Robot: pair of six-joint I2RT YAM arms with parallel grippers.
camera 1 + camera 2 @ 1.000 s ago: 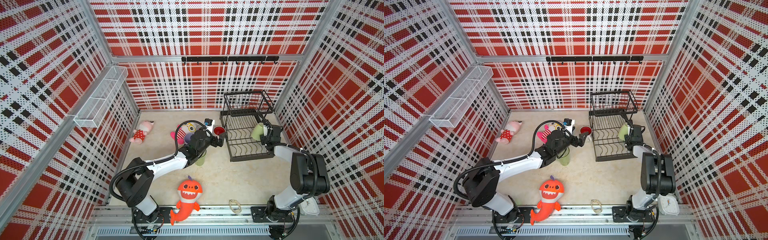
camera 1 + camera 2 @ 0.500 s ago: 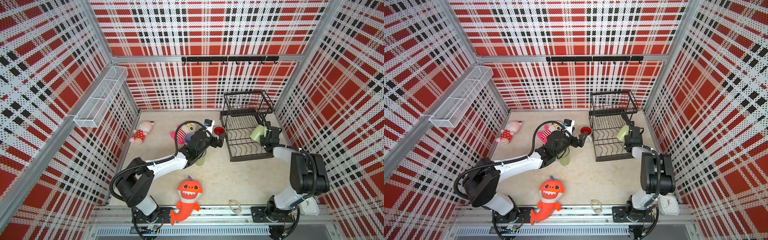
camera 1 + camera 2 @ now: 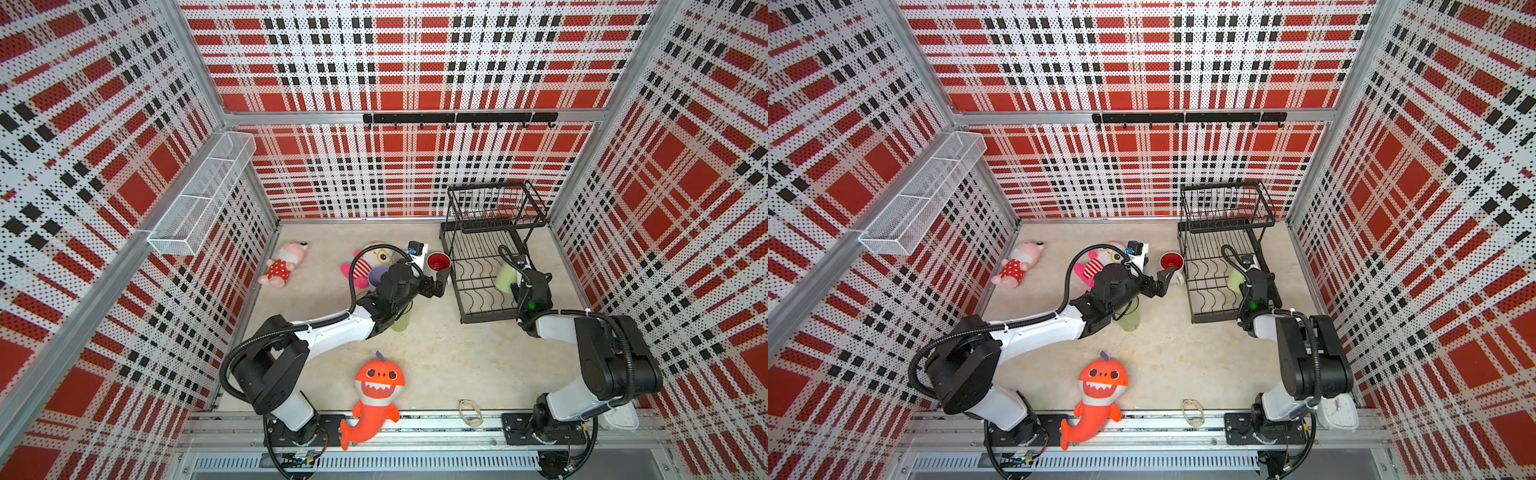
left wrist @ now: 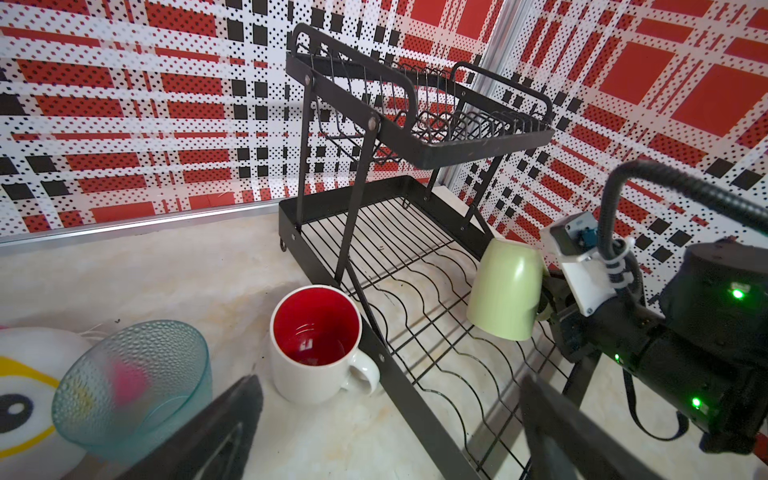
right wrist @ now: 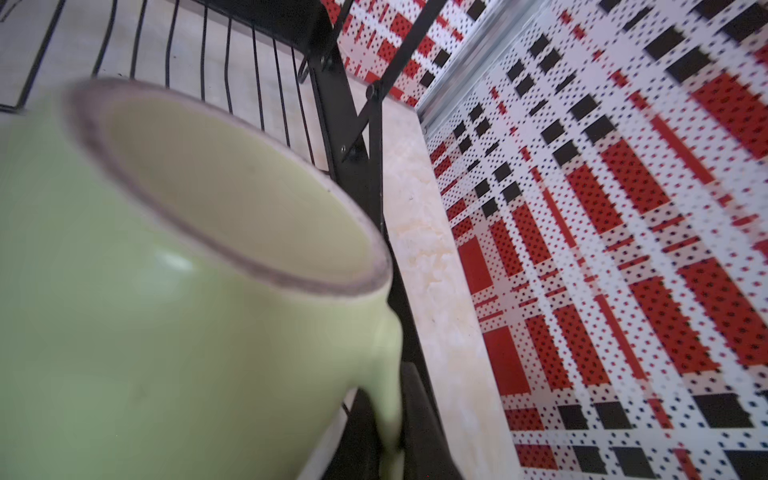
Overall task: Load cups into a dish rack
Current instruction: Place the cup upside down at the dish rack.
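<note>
Clamped on the handle of the pale-green mug (image 4: 505,291), the right gripper (image 4: 550,301) held it mouth-down just above the dish rack (image 4: 415,266)'s lower tier. It was best lowered until the rim met the wires, then released. The left gripper (image 3: 439,284) gaped wide beside the rack, near the white red-lined mug (image 4: 316,345).

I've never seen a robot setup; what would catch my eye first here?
The red plaid walls all around. Then the orange shark plush at the front edge, and the right gripper holding a pale-green mug tipped over the lower tier of the black dish rack, back right.
</note>
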